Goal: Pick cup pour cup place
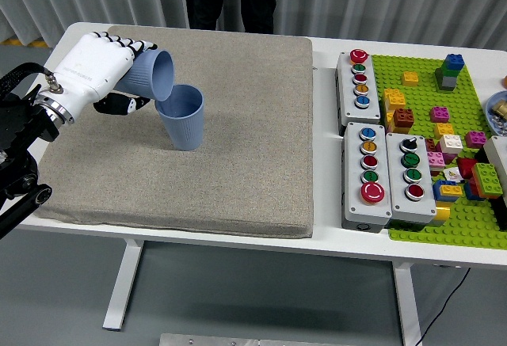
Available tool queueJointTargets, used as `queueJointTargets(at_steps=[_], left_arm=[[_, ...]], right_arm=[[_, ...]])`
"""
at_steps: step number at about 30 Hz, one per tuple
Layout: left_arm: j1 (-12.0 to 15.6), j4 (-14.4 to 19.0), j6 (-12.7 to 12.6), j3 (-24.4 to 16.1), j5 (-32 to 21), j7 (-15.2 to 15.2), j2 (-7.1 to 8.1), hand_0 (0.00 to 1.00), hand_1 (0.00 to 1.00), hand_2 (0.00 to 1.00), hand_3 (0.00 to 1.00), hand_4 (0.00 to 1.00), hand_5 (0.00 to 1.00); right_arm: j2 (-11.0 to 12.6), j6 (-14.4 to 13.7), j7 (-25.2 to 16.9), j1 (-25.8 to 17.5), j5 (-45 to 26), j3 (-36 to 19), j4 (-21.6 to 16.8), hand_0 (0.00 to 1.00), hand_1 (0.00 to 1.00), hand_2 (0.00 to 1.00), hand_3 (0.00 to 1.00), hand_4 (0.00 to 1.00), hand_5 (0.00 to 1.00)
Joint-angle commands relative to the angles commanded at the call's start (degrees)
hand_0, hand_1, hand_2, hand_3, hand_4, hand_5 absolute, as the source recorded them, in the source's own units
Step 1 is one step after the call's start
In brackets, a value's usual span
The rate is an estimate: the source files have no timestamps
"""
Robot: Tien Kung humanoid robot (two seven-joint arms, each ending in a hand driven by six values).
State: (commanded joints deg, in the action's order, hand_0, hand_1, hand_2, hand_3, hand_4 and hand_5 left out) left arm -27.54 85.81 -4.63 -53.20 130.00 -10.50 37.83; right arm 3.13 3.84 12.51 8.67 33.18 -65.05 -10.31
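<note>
While gripped in left hand (93, 73), tilted cup (151, 74) above upright cup (182, 118).

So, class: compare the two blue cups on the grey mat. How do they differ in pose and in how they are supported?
The held cup is tipped on its side, mouth angled down toward the other; the standing cup is upright, mouth up. The held cup is off the grey mat, gripped by the left hand; the standing cup rests on the mat, ungripped. Both are blue, ribbed and look alike in size.
</note>
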Motion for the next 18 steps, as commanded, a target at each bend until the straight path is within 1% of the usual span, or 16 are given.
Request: queueJointTargets(at_steps=[10, 18], left_arm=[[-0.8, 0.3, 0.5, 1.0, 0.0, -0.2, 0.61, 0.602, 0.644, 0.762, 0.744, 0.484, 0.002], [-0.8, 0.4, 0.5, 1.0, 0.0, -0.4, 0.55, 0.605, 0.645, 0.764, 0.743, 0.482, 0.002]], right_arm=[[0.1, 0.0, 0.0, 0.0, 0.0, 0.0, 0.0, 0.683, 0.678, 0.689, 0.65, 0.446, 0.18], [0.0, 0.0, 0.0, -0.1, 0.1, 0.1, 0.0, 0.683, 0.679, 0.688, 0.65, 0.446, 0.178]])
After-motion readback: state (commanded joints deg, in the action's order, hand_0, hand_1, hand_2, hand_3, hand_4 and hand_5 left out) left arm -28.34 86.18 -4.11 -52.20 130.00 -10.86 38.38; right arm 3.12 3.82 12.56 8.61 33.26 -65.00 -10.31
